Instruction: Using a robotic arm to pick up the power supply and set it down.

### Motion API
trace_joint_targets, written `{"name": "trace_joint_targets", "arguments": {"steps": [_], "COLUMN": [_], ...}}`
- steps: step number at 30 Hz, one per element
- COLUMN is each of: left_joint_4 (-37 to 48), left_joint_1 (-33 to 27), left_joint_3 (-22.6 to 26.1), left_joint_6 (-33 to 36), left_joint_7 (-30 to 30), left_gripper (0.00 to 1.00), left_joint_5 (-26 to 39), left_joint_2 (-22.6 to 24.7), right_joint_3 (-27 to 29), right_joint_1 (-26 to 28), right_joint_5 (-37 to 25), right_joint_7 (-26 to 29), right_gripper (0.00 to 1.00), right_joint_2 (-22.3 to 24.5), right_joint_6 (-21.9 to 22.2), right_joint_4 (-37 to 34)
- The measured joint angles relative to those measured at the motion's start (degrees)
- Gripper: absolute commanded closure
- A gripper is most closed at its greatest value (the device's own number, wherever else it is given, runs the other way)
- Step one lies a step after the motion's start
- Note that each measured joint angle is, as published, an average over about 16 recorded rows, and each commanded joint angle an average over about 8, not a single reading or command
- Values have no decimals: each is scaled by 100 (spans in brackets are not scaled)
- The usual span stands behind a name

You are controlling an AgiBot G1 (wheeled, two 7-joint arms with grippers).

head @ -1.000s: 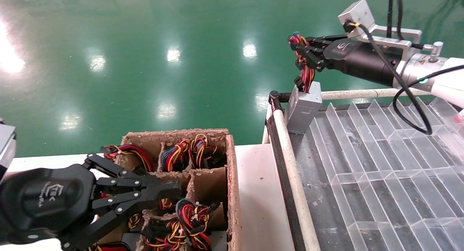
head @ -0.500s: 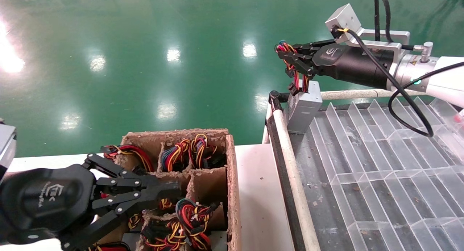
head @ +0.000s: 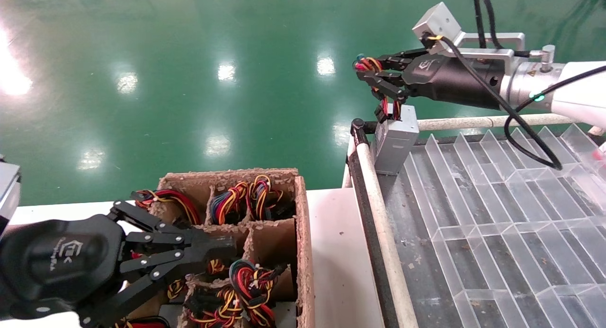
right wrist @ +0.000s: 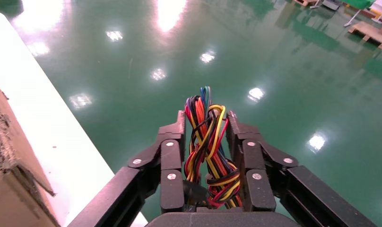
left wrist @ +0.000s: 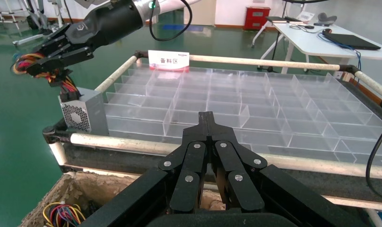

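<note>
- Between the right gripper (head: 374, 75) jaws: the twisted wire bundle (right wrist: 207, 142) of red, yellow, orange and black strands, pinched with the jaws closed on it from both sides.
- Right gripper sits at the far right of the scene, above the far-left corner of the clear divider tray (head: 497, 209).
- Wires run down from the jaws to the power supply (head: 394, 141), a small grey metal box.
- Power supply stands upright at that far-left tray corner, just beside the white rail (head: 378, 224); perforated vent face with fan shows in the left wrist view (left wrist: 78, 116). Cannot tell whether its base bears on the tray.
- Left gripper (head: 222, 252) at near left, jaws pressed together on nothing, hovering over the cardboard divider box (head: 303, 233).
- Cardboard box rests on the white bench (head: 336, 252); its cells hold more wire bundles (head: 246, 195).
- Green floor (head: 189, 82) beyond.
</note>
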Motion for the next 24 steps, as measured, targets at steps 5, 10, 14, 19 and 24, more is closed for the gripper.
{"name": "trace_joint_targets", "arguments": {"steps": [5,10,14,19,24], "left_joint_4": [0,1,1,2,3], "left_joint_1": [0,0,0,0,0], "left_joint_3": [0,0,0,0,0], "left_joint_6": [0,0,-1,-1,-1], "left_joint_7": [0,0,0,1,1], "left_gripper": [100,100,100,62,0], "left_joint_5": [0,0,-1,-1,-1], "left_joint_2": [0,0,0,0,0], "right_joint_3": [-29,-24,20,133,287], "right_joint_1": [100,173,117,-112,-516], "right_joint_5": [-43,-38,19,171,379], "right_joint_7": [-55,-103,-70,72,314], "right_gripper": [0,0,0,0,0], "right_joint_2": [-82,-125,-83,68,311], "right_joint_6": [61,86,46,-75,-225], "right_joint_4": [45,149,353,758,1315]}}
